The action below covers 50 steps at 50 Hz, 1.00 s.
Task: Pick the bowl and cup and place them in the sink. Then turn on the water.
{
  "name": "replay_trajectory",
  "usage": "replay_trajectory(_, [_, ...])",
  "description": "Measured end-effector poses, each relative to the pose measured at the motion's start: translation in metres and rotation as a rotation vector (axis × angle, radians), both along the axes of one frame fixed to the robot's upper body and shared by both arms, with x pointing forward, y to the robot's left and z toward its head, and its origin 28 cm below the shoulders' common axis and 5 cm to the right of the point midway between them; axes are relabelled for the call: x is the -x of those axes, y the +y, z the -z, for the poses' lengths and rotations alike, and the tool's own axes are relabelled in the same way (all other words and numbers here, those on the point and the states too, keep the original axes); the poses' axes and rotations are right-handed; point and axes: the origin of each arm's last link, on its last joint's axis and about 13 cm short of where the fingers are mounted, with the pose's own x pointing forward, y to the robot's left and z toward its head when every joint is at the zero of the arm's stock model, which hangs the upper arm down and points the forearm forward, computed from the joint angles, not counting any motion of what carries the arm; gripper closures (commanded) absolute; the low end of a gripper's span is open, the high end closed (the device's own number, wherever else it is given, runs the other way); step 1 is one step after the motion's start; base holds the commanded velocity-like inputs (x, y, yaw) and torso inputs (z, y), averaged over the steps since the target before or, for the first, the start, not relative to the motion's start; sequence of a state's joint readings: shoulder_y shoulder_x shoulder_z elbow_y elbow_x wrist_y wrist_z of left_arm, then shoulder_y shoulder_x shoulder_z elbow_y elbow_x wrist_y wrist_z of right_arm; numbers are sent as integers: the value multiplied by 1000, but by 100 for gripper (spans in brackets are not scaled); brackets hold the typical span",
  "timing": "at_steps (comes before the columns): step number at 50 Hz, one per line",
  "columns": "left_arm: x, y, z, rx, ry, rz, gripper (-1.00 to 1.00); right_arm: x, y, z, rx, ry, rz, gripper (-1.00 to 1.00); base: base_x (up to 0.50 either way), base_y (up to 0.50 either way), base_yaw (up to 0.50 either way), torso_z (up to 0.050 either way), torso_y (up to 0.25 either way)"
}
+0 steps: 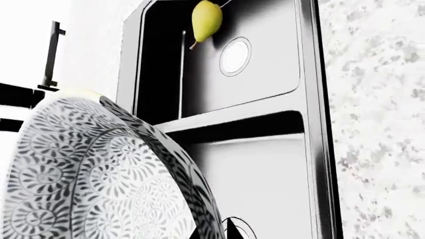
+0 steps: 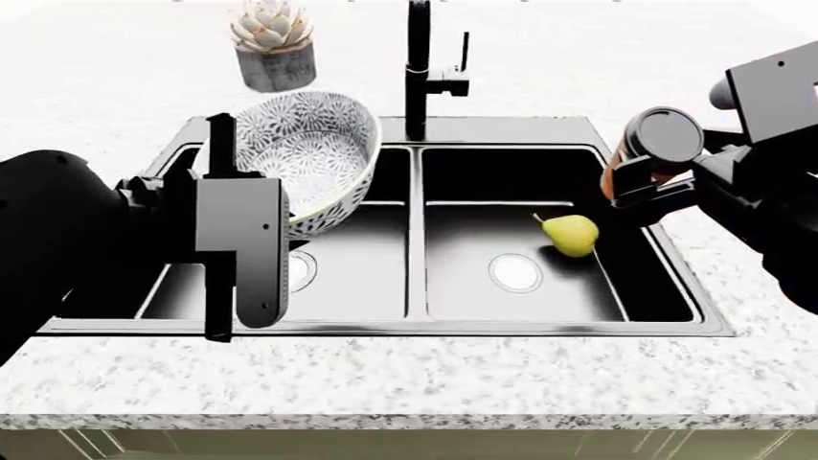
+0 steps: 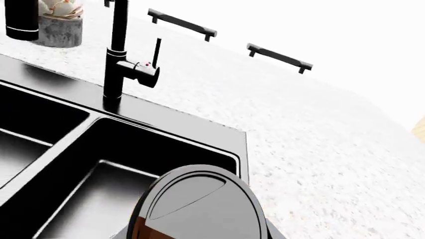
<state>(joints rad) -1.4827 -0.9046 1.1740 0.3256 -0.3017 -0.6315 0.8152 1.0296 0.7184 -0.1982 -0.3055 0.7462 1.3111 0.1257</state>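
The bowl (image 2: pixel 313 153), white with a dense grey-black floral pattern, hangs tilted over the left basin of the black sink (image 2: pixel 383 327). My left gripper (image 2: pixel 297 213) is shut on its rim. In the left wrist view the bowl (image 1: pixel 86 169) fills the near side, with a black fingertip (image 1: pixel 230 230) against its rim and the sink (image 1: pixel 265 164) beyond. The orange-brown cup (image 2: pixel 623 172) with a black lid (image 2: pixel 665 135) is held in my right gripper (image 2: pixel 646 189), above the right edge of the right basin. The right wrist view shows the cup's lid (image 3: pixel 199 204) close up; the fingers are hidden.
A yellow pear (image 2: pixel 570 233) lies in the right basin near its drain (image 2: pixel 516 272). The tall black faucet (image 2: pixel 419 67) stands behind the centre divider. A grey succulent pot (image 2: pixel 272 48) sits on the speckled counter (image 2: pixel 383 383) at the back left.
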Motion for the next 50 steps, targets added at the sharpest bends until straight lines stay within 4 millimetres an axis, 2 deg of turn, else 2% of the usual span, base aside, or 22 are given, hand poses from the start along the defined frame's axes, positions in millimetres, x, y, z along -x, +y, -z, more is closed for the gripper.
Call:
replay_trajectory(15, [-1,-1,0,1,1,3,100,1,-1,2,-7,2,7,100,0,499,0,0,1])
replay_trajectory(50, [-2,-1,2,3,4,8,100,1,-3,4,-25,2,24,100,26,0,0,1,1])
